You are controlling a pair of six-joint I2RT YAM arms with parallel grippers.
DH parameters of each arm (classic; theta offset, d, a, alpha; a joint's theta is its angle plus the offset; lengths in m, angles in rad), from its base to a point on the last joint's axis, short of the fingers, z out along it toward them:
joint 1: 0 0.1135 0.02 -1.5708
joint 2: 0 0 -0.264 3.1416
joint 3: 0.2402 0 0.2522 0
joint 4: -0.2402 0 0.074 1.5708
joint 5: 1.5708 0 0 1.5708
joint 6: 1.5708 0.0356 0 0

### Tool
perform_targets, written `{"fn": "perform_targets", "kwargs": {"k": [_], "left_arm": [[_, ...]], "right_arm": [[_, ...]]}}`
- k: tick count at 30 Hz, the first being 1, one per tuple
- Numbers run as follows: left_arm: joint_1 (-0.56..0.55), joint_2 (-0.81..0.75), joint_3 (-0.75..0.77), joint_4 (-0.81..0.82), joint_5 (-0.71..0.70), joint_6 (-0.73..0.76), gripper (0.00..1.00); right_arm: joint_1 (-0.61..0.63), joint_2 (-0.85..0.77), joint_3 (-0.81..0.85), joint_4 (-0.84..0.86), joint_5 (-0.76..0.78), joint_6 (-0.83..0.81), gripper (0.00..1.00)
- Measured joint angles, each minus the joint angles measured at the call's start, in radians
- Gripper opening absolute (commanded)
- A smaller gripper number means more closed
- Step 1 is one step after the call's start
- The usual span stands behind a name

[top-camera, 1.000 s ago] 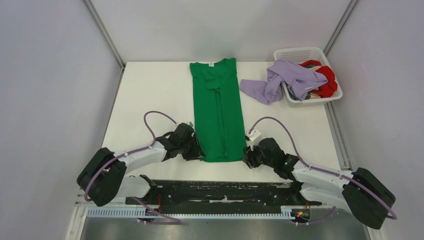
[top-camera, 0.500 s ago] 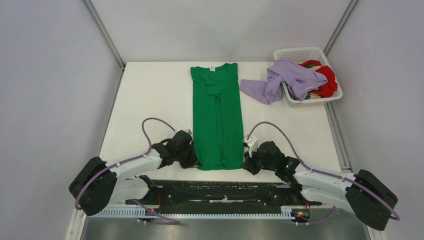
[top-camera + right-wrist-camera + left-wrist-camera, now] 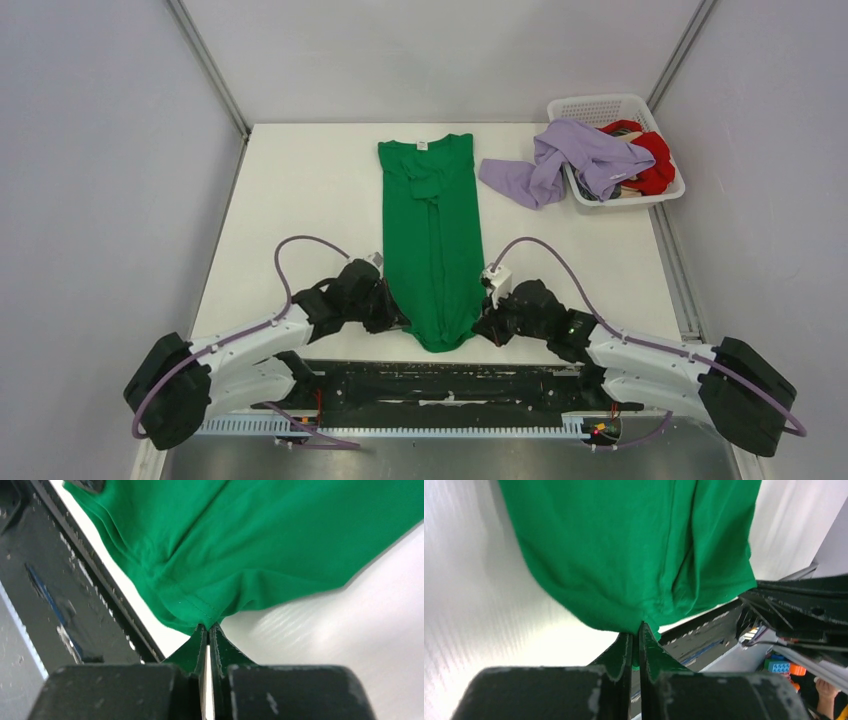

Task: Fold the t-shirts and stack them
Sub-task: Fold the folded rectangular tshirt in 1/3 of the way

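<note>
- The bright green cloth t-shirt point(image 3: 432, 230) lies as a long narrow strip on the white bench point(image 3: 300, 200). Its collar is at the middle of the far edge and its hem is at the near edge.
- The left gripper point(image 3: 392, 318) is pressed together on the left hem corner, and its wrist view shows cloth nipped at the tips point(image 3: 636, 630).
- The right gripper point(image 3: 484, 325) pinches the right hem corner in the same way point(image 3: 208, 628).
- The hem sags in a curve between the two grips.
- Judged step: carry the hem toward the far edge for a crosswise fold.
- To do it well, the arms should first draw the corners apart to take out the sag. They should then rise level, travel together, and lay the hem square on the collar.
- The pale lavender cloth t-shirt point(image 3: 570, 155) drapes over the rim of the white plastic lattice basket point(image 3: 600, 105) at the far right corner. The red cloth t-shirt point(image 3: 655, 160) is inside the basket.
</note>
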Motion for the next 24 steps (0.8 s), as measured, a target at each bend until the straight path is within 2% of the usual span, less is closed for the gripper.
{"fn": "perform_targets", "kwargs": {"k": [7, 15, 24], "left_arm": [[0.032, 0.162, 0.211, -0.026, -0.09, 0.004, 0.02], [0.159, 0.294, 0.325, -0.024, -0.179, 0.005, 0.04], [0.314, 0.452, 0.484, 0.023, -0.198, 0.041, 0.06]], "right_arm": [[-0.075, 0.161, 0.17, 0.022, 0.058, 0.014, 0.0], [-0.177, 0.327, 0.338, 0.035, 0.106, 0.002, 0.0], [-0.268, 0.518, 0.554, 0.047, 0.157, -0.048, 0.0]]}}
